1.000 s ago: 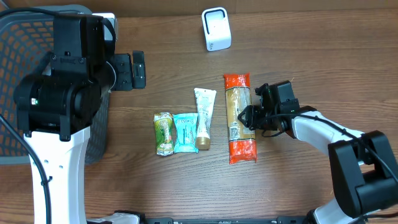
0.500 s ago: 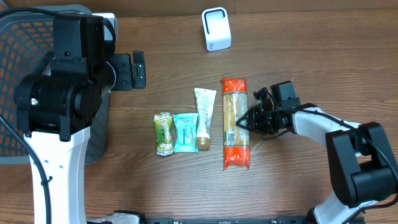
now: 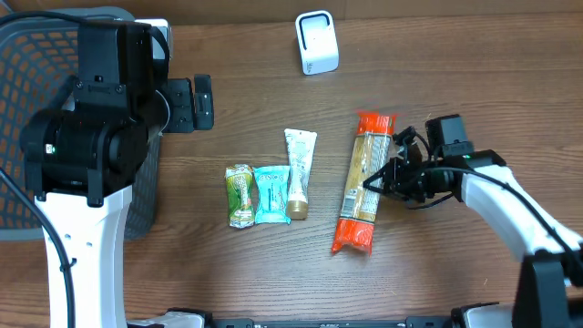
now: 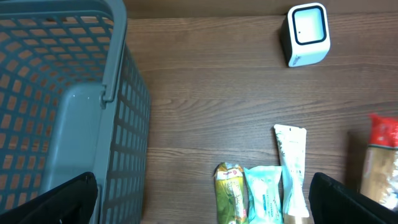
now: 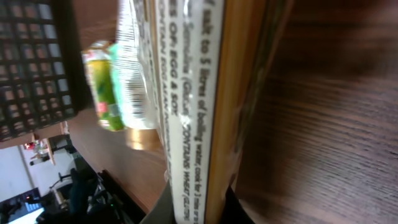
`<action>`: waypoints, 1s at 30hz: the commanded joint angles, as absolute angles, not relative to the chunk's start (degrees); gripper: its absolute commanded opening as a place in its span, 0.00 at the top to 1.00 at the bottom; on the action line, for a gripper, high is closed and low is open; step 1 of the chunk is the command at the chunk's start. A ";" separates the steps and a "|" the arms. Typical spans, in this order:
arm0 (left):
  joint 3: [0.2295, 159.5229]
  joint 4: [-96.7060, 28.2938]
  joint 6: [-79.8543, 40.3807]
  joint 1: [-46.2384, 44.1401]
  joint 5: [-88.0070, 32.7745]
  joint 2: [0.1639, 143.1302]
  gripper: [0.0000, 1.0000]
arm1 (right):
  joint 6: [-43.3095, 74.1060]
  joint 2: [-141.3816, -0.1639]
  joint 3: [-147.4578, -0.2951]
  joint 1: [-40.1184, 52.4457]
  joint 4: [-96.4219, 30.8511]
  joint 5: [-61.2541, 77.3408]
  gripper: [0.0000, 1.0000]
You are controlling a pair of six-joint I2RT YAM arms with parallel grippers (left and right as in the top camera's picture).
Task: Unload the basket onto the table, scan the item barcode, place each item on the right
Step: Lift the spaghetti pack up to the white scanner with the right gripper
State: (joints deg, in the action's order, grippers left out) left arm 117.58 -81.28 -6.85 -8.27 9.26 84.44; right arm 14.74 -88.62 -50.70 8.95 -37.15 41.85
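Observation:
The item is a long pasta packet (image 3: 363,191) with orange-red ends, held slanted just off the table, right of its centre. My right gripper (image 3: 377,182) is shut on its right edge near the middle. In the right wrist view the packet (image 5: 211,93) runs up from between the fingers (image 5: 239,211), with printed text showing. The white barcode scanner (image 3: 317,42) stands at the back centre and is also in the left wrist view (image 4: 306,32). My left gripper (image 4: 202,208) hangs open and empty above the basket's edge, with the packet's end (image 4: 380,162) at the far right.
A grey mesh basket (image 3: 23,100) fills the left side. A green packet (image 3: 240,195), a teal packet (image 3: 271,193) and a white tube (image 3: 298,173) lie in a row left of the pasta. Bare wood shows between the row and the scanner.
My right gripper has shut on the pasta packet and pulled it to the right, swinging its far end rightward. The left arm has not moved.

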 commanded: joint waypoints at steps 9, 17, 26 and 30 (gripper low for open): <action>117.75 -81.21 -6.39 -8.67 9.39 84.75 0.00 | 13.72 -84.09 -58.48 8.25 -36.69 64.95 0.96; 117.75 -81.21 -6.39 -8.67 9.41 84.75 0.00 | 21.17 -83.90 -68.51 8.23 -37.01 69.38 0.96; 117.75 -81.21 -6.39 -8.67 9.41 84.75 0.00 | 24.29 -83.09 -74.24 8.32 -37.06 67.77 0.96; 117.75 -81.21 -6.39 -8.67 9.41 84.75 0.00 | 23.88 -83.09 -75.46 11.05 -40.27 55.64 0.96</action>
